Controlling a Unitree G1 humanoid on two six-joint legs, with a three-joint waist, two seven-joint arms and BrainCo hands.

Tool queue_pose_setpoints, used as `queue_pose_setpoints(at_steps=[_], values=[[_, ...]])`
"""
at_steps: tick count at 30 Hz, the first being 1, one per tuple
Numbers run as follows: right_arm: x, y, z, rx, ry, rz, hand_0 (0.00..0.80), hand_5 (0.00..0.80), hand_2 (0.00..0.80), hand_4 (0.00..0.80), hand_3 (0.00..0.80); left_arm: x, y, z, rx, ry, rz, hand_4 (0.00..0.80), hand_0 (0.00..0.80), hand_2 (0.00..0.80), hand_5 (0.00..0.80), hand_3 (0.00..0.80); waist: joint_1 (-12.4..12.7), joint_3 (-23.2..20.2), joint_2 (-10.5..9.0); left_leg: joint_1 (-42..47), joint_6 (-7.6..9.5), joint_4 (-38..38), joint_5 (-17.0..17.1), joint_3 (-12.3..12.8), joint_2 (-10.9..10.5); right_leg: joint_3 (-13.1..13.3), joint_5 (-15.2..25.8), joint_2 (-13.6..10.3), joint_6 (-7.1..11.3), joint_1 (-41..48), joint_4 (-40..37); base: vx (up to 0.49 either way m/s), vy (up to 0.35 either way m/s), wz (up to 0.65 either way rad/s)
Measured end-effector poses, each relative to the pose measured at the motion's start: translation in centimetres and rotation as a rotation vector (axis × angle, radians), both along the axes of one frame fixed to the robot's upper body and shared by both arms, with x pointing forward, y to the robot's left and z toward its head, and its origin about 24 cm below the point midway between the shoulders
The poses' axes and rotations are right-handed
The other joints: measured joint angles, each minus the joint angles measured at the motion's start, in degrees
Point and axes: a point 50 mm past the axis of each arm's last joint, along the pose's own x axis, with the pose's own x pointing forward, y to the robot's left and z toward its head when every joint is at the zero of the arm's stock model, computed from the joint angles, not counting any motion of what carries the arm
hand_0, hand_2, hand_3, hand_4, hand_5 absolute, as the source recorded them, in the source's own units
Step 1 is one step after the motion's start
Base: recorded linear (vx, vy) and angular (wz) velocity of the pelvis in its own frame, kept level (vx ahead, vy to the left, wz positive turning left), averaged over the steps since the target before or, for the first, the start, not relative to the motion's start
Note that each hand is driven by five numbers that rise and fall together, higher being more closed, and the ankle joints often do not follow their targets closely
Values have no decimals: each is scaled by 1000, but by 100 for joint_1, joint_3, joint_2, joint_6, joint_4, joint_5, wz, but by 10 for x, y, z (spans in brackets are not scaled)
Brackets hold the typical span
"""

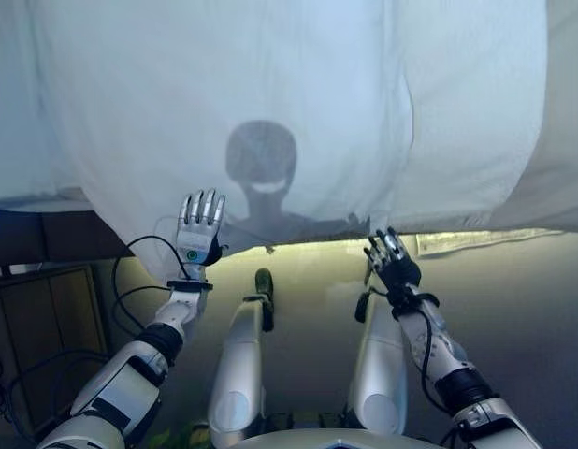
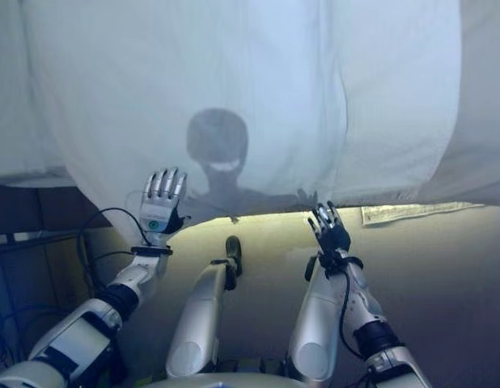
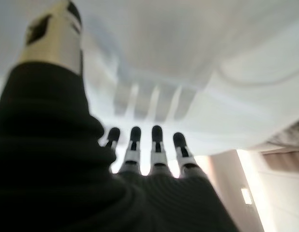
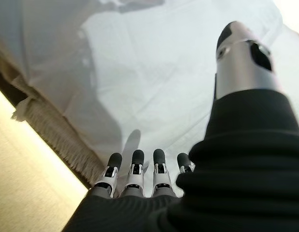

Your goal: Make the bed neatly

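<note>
Pale floor point(image 1: 513, 309) runs under the near edge of the bed point(image 1: 46, 234), whose dark side shows at the robot's left beside a wooden cabinet point(image 1: 41, 309). Across the bed lies a white sheet point(image 1: 298, 94), filling most of the head views and hanging over the near edge in soft folds, with a fringed edge point(image 4: 57, 140) of another cover peeking out below it. The left hand point(image 1: 199, 224) is raised against the hanging edge, fingers straight and spread, holding nothing. The right hand point(image 1: 390, 254) sits just at the lower hem, fingers likewise straight and apart, thumb clear of the cloth. The sheet looks light, limp and thin, likely to bunch and slide rather than hold shape. A good hold would probably be the hem itself, pinched at two well-separated spots.
</note>
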Motion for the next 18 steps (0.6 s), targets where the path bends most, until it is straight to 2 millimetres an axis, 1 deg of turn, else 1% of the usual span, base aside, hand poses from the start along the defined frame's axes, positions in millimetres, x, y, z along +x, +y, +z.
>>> queue_pose_setpoints(at_steps=[2,4,5,6,7,8,9,14,18], values=[[0,1,2,-6,-7,1,0,0,0,0,0,3,0,4,37,-19,12,0,0,0,0,0,1,11,-30,-91,52,146,-91,-24,-2,-1,-30,-2,22,-35,1,2,13,-2],[1,0,4,-12,-14,1,0,0,0,0,0,7,0,10,82,-45,21,0,0,0,0,0,-8,20,-47,-219,72,215,-87,-17,-5,-4,-45,-3,40,-81,-156,-10,5,-3],[2,1,6,-11,-19,0,0,0,0,0,0,7,1,11,92,-49,27,0,0,0,0,0,-13,22,-49,-279,98,213,-72,-17,8,-22,-75,-2,80,-113,-224,-11,-7,-11],[2,2,8,-9,-25,1,0,0,0,0,0,8,2,13,100,-54,37,0,0,0,0,0,-3,28,-55,-356,121,200,-55,7,101,-39,-117,20,152,-178,-164,-3,-14,-8],[2,5,10,-2,-30,4,0,0,0,0,0,9,4,15,113,-61,48,0,0,0,0,0,0,46,-87,-431,111,247,-59,-8,110,-46,-113,64,144,-280,118,0,0,0],[3,6,13,0,-41,8,0,0,0,0,0,11,5,18,127,-71,59,0,0,0,0,0,-3,70,-128,-518,96,300,-64,-29,81,-50,-115,95,22,-350,154,0,0,0],[4,8,17,2,-53,12,0,0,0,0,0,13,5,21,141,-78,71,0,0,0,0,0,5,94,-171,-560,63,315,-44,-27,91,-49,-89,109,-5,-405,156,0,0,0],[12,10,29,-2,-83,6,0,0,0,0,0,25,6,35,203,-63,146,0,0,0,0,0,-17,121,-225,-860,41,473,-62,-61,100,-45,-79,113,-21,-681,241,-9,-40,-3],[17,17,36,-4,-90,15,0,0,0,0,0,31,3,41,195,-47,166,0,0,0,0,0,-13,123,-233,-1023,41,521,-64,-91,99,-48,-87,114,-39,-825,265,-17,-46,2]])
